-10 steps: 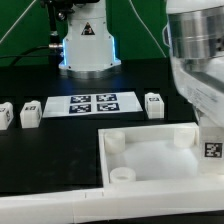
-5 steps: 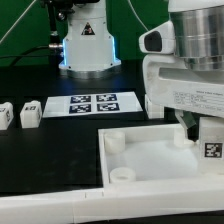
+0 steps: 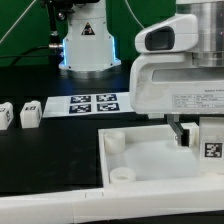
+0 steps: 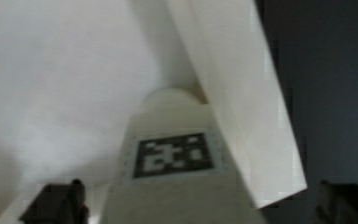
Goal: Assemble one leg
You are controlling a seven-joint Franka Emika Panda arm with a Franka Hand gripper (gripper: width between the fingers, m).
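The pincer [image 3: 187,133] hangs released, its fingers [image 4: 59,203] spread either side of the leg [image 4: 172,150] (tag facing sideways). That leg stands at the white panel [image 3: 150,160] at about three o'clock. Two more pegs [image 3: 30,111] sit on the black desk [image 3: 50,150] at nine o'clock.

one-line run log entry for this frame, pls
phase: approach | tool: over the panel, nothing gripped | target: leg standing on panel, below tool | two legs loose beside marker board
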